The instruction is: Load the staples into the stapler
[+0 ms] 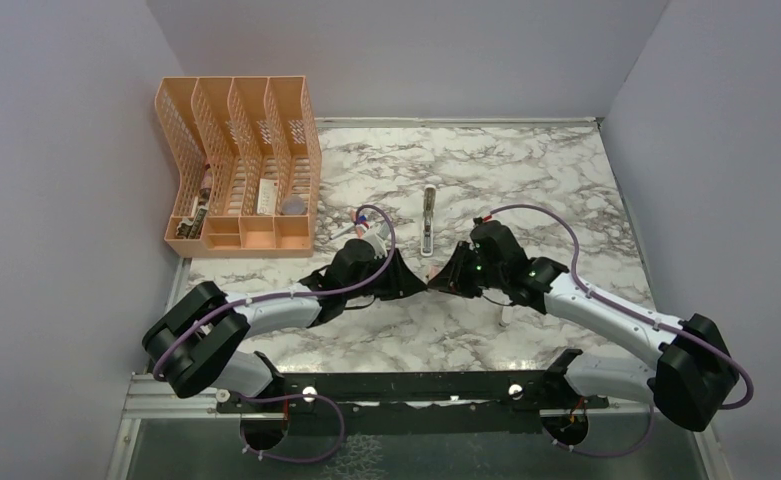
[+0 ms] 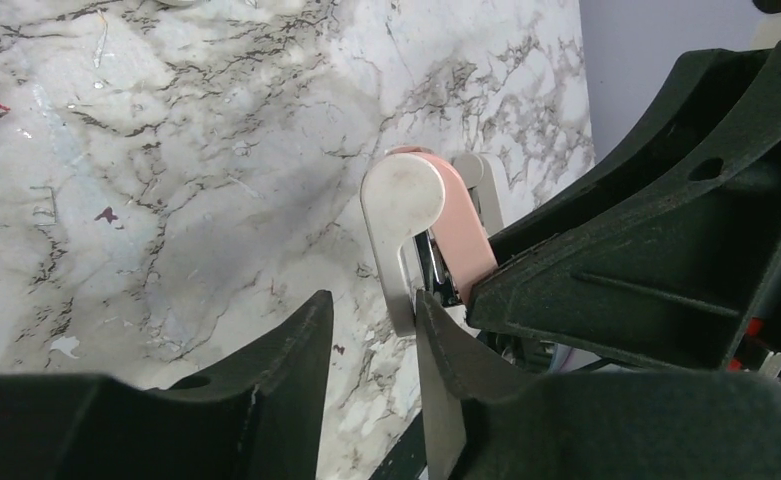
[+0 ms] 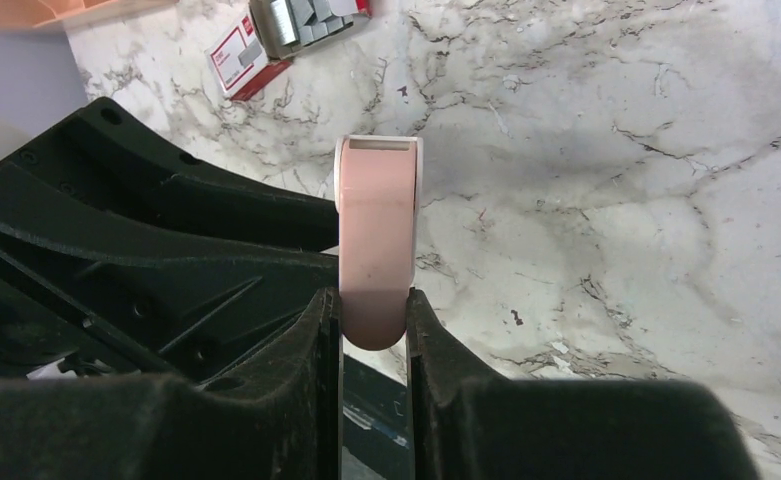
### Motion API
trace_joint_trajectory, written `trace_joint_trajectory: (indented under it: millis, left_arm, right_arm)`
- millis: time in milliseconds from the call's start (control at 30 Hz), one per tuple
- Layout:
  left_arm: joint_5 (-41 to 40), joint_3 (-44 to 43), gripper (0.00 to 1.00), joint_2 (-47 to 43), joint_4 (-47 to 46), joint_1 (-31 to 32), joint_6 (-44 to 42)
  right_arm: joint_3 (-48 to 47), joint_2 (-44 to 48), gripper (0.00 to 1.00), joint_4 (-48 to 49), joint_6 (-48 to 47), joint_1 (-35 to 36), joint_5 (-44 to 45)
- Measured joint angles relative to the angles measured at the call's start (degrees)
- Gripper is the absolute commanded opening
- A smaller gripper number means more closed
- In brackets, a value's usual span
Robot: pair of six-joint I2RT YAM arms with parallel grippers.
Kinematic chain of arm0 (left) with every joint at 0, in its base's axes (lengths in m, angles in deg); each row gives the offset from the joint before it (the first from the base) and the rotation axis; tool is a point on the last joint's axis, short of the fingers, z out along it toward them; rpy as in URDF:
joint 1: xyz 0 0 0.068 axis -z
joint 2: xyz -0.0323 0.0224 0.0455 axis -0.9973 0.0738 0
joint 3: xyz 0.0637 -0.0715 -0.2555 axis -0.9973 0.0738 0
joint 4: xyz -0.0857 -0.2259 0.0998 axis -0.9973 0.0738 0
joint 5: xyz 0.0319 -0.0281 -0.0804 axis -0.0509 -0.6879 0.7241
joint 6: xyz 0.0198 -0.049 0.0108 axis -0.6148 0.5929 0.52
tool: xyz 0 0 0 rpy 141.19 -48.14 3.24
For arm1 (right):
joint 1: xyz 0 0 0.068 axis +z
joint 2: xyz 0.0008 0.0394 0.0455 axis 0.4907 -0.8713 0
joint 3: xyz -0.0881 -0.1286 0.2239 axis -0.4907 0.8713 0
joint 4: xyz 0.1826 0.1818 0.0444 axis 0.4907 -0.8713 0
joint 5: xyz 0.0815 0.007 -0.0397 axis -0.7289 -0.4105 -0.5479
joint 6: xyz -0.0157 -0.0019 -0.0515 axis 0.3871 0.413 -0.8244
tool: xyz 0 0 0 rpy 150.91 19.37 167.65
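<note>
The slim white stapler [image 1: 428,221] lies lengthwise on the marble table, just beyond both grippers. The grey staples [image 3: 296,20] sit at the open end of the red-and-white box [image 3: 238,58] at the top left of the right wrist view. My right gripper [image 3: 374,305] [image 1: 448,272] is shut on a short pink-and-white block [image 3: 376,240] [image 1: 432,270] and holds it upright. My left gripper [image 2: 374,312] [image 1: 412,279] is open. Its right finger [image 2: 446,345] touches the block's white side plate [image 2: 401,215]; the plate's end and table show between its fingers.
An orange mesh desk organiser [image 1: 241,165] with small items in it stands at the back left. Grey walls enclose the table on three sides. The two grippers face each other tip to tip at the table's middle.
</note>
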Motion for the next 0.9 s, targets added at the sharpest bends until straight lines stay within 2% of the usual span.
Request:
trace_joint_trajectory:
  millis: [100, 267, 500, 733, 900]
  left_arm:
    - [-0.2, 0.0, 0.32, 0.0, -0.5, 0.4, 0.1]
    - [-0.3, -0.1, 0.1, 0.0, -1.0, 0.7, 0.0]
    - [-0.8, -0.3, 0.0, 0.1, -2.9, 1.1, -2.5]
    - [-1.9, 0.2, 0.0, 1.2, -4.0, 1.2, -7.8]
    - [-1.4, 0.1, 0.0, 2.0, -4.5, 1.3, -10.6]
  right_arm:
    - [0.0, 0.1, 0.09, 0.1, 0.5, 0.0, -0.3]
    - [0.0, 0.0, 0.09, 0.0, 0.6, 0.0, -0.5]
    - [-3.2, 0.0, 0.1, -5.1, -2.0, -0.1, 1.4]
    - [-7.4, 0.2, 0.12, -11.3, -6.4, -3.2, 2.0]
    - [-9.1, -0.2, 0.17, -12.9, -8.9, -4.9, 2.5]
